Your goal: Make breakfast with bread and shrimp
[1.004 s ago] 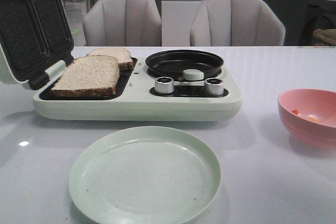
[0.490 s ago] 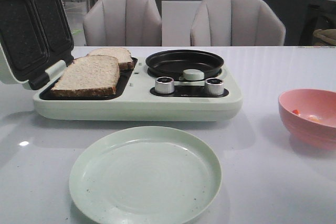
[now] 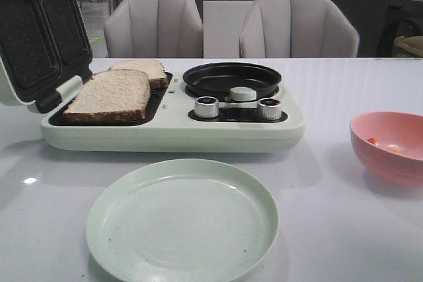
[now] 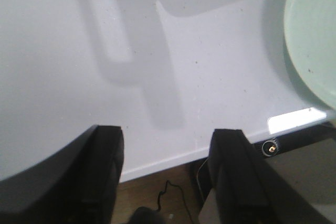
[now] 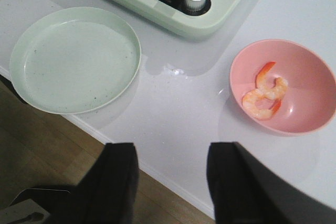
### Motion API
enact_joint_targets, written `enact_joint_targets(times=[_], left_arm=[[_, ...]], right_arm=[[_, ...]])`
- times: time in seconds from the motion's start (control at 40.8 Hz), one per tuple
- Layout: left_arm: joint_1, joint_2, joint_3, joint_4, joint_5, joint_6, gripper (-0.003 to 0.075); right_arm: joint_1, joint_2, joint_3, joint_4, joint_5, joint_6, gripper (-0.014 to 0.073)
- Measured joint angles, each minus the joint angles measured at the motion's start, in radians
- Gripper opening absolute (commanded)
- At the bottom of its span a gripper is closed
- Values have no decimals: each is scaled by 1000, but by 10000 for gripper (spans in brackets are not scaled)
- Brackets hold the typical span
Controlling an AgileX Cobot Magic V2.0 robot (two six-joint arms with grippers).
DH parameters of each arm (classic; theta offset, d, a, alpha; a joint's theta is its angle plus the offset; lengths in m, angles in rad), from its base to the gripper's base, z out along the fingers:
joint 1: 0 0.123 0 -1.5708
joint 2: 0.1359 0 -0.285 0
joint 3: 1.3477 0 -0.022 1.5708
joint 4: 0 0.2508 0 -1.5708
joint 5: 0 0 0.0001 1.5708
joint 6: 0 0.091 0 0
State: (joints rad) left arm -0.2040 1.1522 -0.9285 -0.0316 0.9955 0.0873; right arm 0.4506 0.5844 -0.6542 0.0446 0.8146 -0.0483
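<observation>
Two slices of bread (image 3: 109, 94) lie on the open sandwich plate of the pale green breakfast maker (image 3: 172, 130), the second slice (image 3: 144, 69) tucked behind the first. The shrimp (image 5: 265, 95) rest in a pink bowl (image 5: 310, 119), which also shows at the right of the front view as the bowl (image 3: 390, 156). My left gripper (image 4: 168, 135) hangs open over the table's near edge, holding nothing. My right gripper (image 5: 170, 150) is open too, above the near edge between the plate and the bowl. Neither arm appears in the front view.
A pale green plate (image 3: 182, 219) sits in front of the breakfast maker, also visible as the plate (image 5: 76, 59) and the plate (image 4: 315, 40). The maker has a round black pan (image 3: 231, 78), two silver knobs (image 3: 206, 106), and a raised lid (image 3: 36, 37). Two chairs stand behind the table.
</observation>
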Motion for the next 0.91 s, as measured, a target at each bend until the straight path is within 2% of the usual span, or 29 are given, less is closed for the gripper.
enact_joint_targets(times=[0.294,0.49,0.661,0.906], left_arm=[[328,137,-125,-253,-29,213,194],[477,246,-234,-432,-48,328,109],[539,360,-327,-581,-93,389,98],[546,516,-480,-691,-171,398,98]], right_arm=[[0,0,0,0,0,2,430],[0,0,0,0,0,2,430],[0,0,0,0,0,2,430],[0,0,0,0,0,2,430]])
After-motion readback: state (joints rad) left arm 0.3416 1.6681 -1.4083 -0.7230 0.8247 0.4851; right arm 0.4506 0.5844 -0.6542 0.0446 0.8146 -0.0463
